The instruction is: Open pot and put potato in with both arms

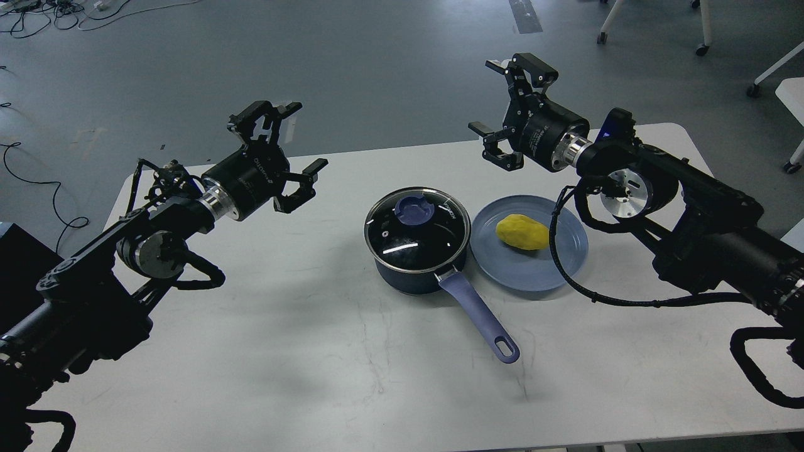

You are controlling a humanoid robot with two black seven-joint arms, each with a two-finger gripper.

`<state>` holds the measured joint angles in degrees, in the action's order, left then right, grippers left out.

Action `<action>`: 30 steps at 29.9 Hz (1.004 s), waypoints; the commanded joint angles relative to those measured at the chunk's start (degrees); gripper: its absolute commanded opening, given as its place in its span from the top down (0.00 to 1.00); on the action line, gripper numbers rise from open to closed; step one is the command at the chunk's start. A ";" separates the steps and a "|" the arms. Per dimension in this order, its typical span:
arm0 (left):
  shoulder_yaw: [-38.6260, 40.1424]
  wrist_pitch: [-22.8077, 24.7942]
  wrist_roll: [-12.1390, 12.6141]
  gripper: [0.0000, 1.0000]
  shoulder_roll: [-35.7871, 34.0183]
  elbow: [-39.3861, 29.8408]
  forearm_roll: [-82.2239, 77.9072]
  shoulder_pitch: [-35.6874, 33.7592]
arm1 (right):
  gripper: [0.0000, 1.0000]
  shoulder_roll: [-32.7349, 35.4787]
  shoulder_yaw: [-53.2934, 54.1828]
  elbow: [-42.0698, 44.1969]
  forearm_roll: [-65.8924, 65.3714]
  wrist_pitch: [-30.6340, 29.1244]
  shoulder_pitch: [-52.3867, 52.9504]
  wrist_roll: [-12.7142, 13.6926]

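The dark navy pot (411, 276) stands at the middle of the white table (314, 351), its lavender-blue handle (477, 317) pointing toward me and to the right. A round glass lid (417, 226) with a blue knob (414, 209) rests on it. Just right of the pot, the yellow potato (522, 231) lies on a flat light-blue plate (527, 267). My left gripper (301, 141) hangs open above the table, left of the pot. My right gripper (493, 97) is open too, raised behind the plate. Neither holds anything.
A black cable loop (568, 276) from my right arm droops over the plate's right side. Beyond the table's far edge lies grey floor with cables (38, 16) at far left and chair legs on castors (700, 44) at far right.
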<state>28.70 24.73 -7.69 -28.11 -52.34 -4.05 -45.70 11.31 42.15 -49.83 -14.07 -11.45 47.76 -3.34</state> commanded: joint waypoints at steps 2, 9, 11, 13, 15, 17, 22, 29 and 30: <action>-0.22 0.58 -0.92 0.02 -1.42 -0.04 -0.35 1.14 | 0.00 0.11 -0.93 0.35 -0.08 0.02 2.42 0.26; 0.74 -0.12 -1.36 0.02 1.30 0.22 0.27 0.70 | 0.00 -0.15 -2.86 0.52 -0.08 0.37 3.74 0.70; 1.01 -0.12 -1.36 0.02 1.82 0.31 0.27 0.79 | 0.00 -0.33 -4.18 0.52 -0.08 0.64 3.92 0.79; 1.10 -0.12 -1.36 0.02 2.09 0.22 0.36 0.96 | 0.00 -0.41 -4.54 0.52 -0.08 0.64 3.83 0.96; 1.53 -0.56 -1.45 0.02 2.53 0.22 0.44 1.14 | 0.00 -0.59 -4.54 0.52 -0.08 0.64 3.83 1.14; 2.50 -3.88 -0.92 0.02 3.67 0.13 0.62 1.23 | 0.00 -0.59 -4.45 0.52 -0.08 0.64 3.83 1.14; 2.85 -5.13 -0.39 0.02 4.55 0.04 1.76 1.23 | 0.00 -0.59 -4.19 0.52 -0.08 0.73 3.92 1.14; 2.77 -5.04 -0.39 0.02 4.82 -1.09 1.76 1.67 | 0.00 -0.50 -4.01 0.43 -0.08 0.73 3.57 1.14; 2.85 -4.96 -0.39 0.02 4.90 -1.27 1.76 2.02 | 0.00 -0.50 -4.01 0.43 -0.08 0.73 3.57 1.14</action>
<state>31.51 19.73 -8.10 -23.36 -52.86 -2.29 -44.34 10.73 38.10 -49.32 -14.15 -10.72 51.49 -2.20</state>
